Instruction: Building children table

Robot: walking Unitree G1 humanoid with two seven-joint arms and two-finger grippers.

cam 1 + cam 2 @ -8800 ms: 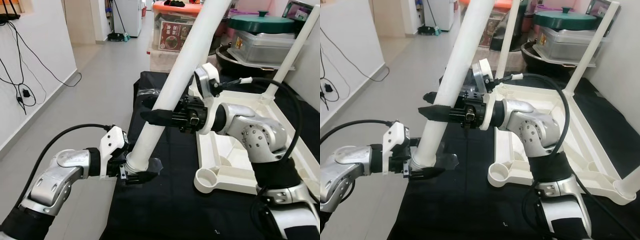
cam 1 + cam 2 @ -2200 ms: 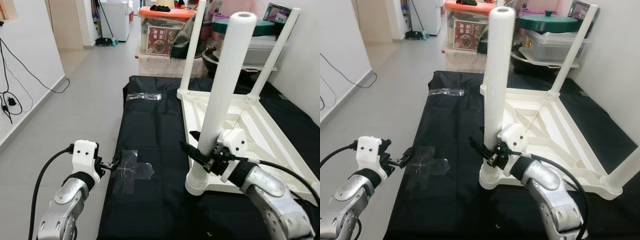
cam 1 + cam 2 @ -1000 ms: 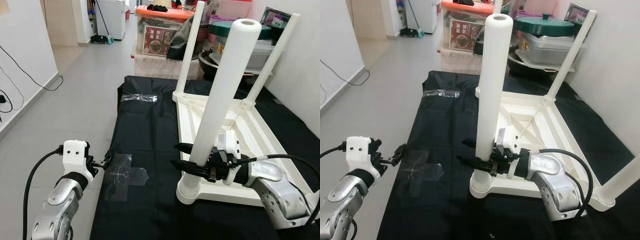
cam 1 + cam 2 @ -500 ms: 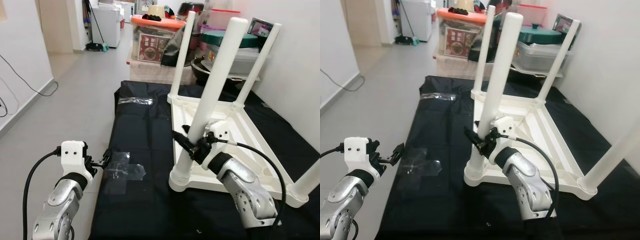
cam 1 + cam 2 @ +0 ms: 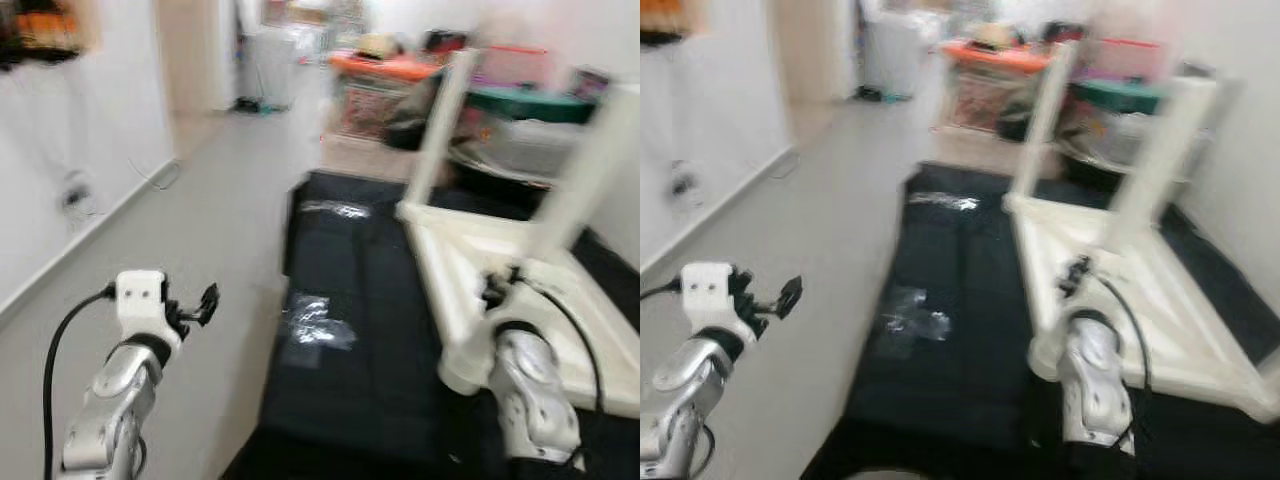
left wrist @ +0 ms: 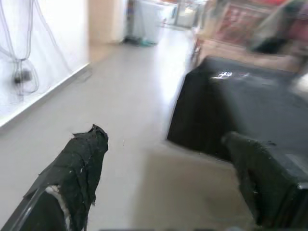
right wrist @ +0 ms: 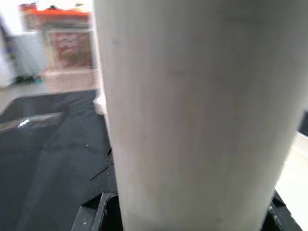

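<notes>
white plastic defines the work: the children table [image 5: 560, 290] lies upside down on a black cloth [image 5: 350, 350] spread over a raised platform, with its legs pointing up. both head views are blurred by camera motion.

the right claw [image 5: 497, 290] sits at the base of the nearest leg [image 7: 192, 120], just above its corner socket. the right wrist view shows that leg pressed close between the black fingers [image 7: 96, 214], so the claw is judged closed around it, though blur limits certainty.

the left claw [image 6: 163, 173] hangs over bare floor, well apart from the table, fingers spread wide and carrying nothing.

step in hand, as judged: seating this leg firmly in its socket.

- keep the leg in line with the socket; a tilted leg is likely to bind.
- press or turn steadily, not in jerks, as the light table may slide on the cloth.
- bring the left claw to the table frame to brace it.
- steady the head before judging seating.
</notes>
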